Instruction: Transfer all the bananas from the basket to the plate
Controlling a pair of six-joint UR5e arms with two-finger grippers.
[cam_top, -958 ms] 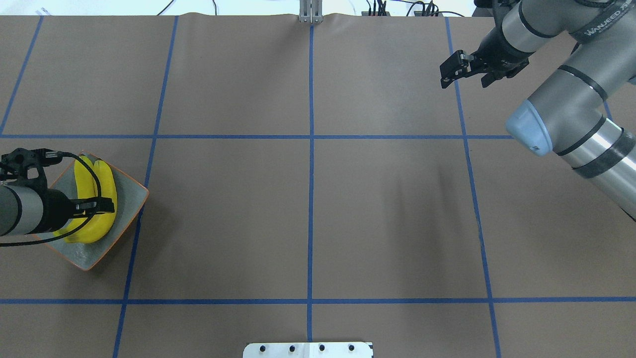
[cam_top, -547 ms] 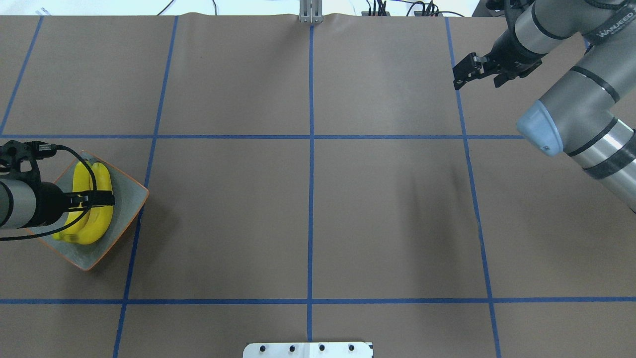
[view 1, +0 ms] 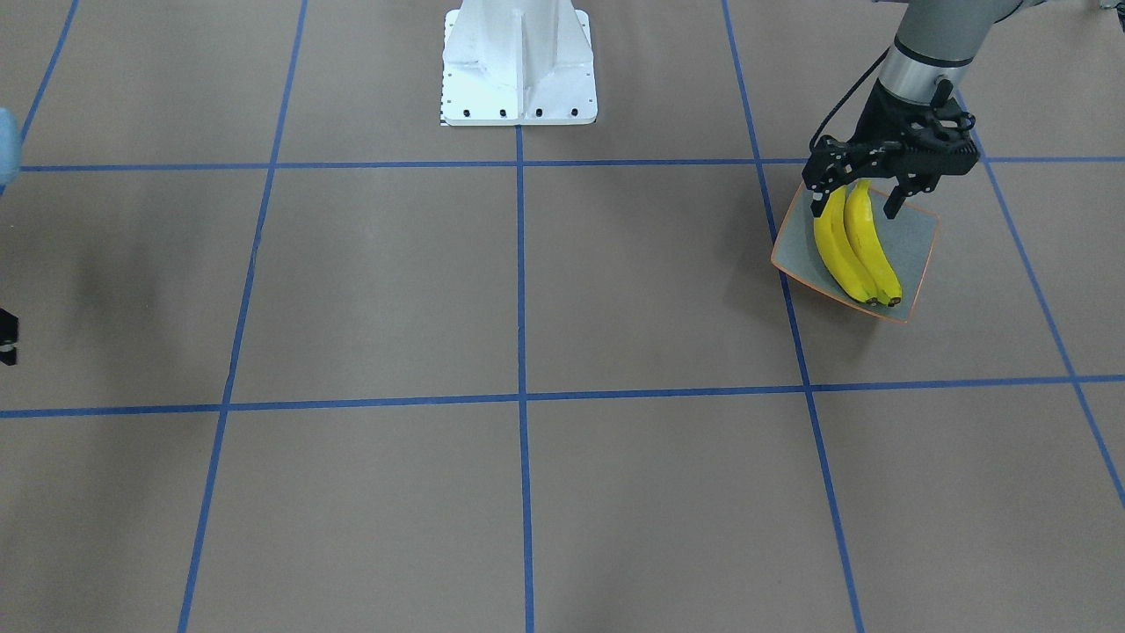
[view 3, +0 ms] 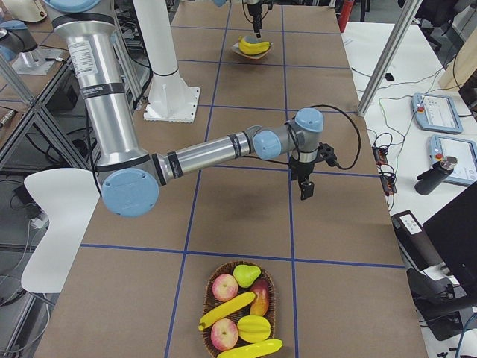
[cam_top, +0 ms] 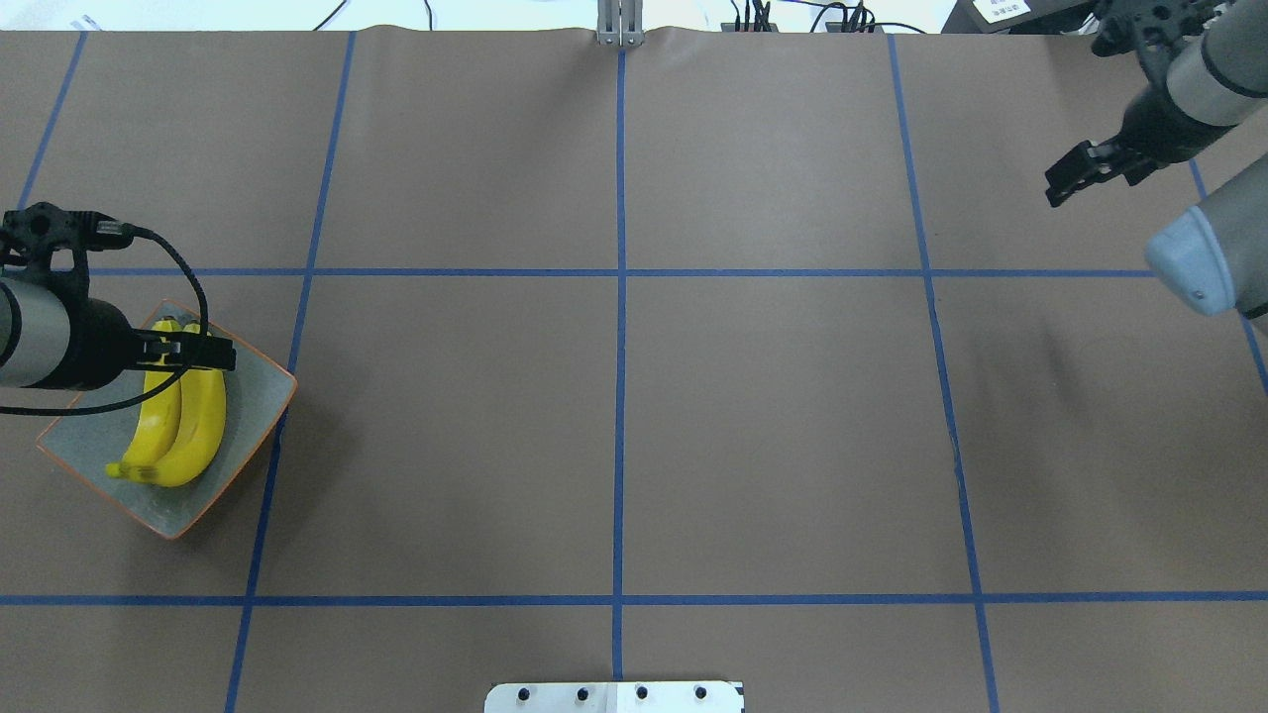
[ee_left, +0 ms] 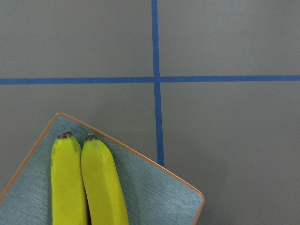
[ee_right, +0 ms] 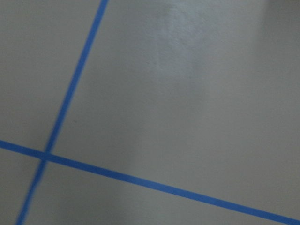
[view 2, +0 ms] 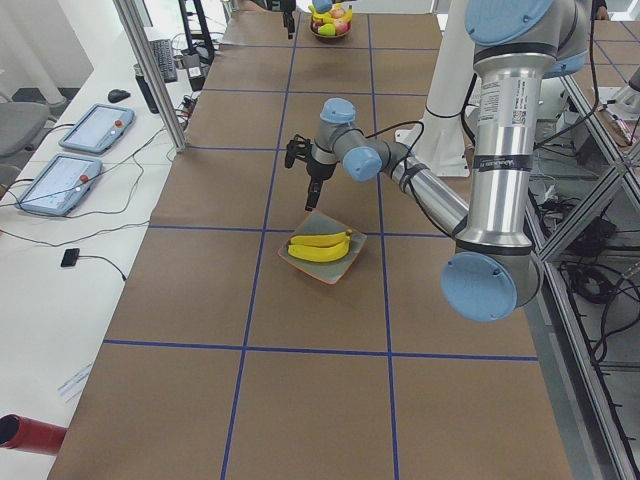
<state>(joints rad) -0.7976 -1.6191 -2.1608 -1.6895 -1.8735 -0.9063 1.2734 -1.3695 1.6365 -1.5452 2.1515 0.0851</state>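
two bananas [cam_top: 186,421] on plate [cam_top: 255,396] (left gripper [cam_top: 198,352] above, jaws spread)

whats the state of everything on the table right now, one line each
plate: flat on the table, holding fruit
bananas on plate: two, side by side, not gripped
basket: not yet emptied
bananas in basket: two, lying among other fruit
left gripper: open, empty, above the plate
right gripper: empty, over the table, jaws open

No writing is legible. Small print on the left arm [view 2: 497,105] and right arm [view 3: 91,71] is too tiny to read.
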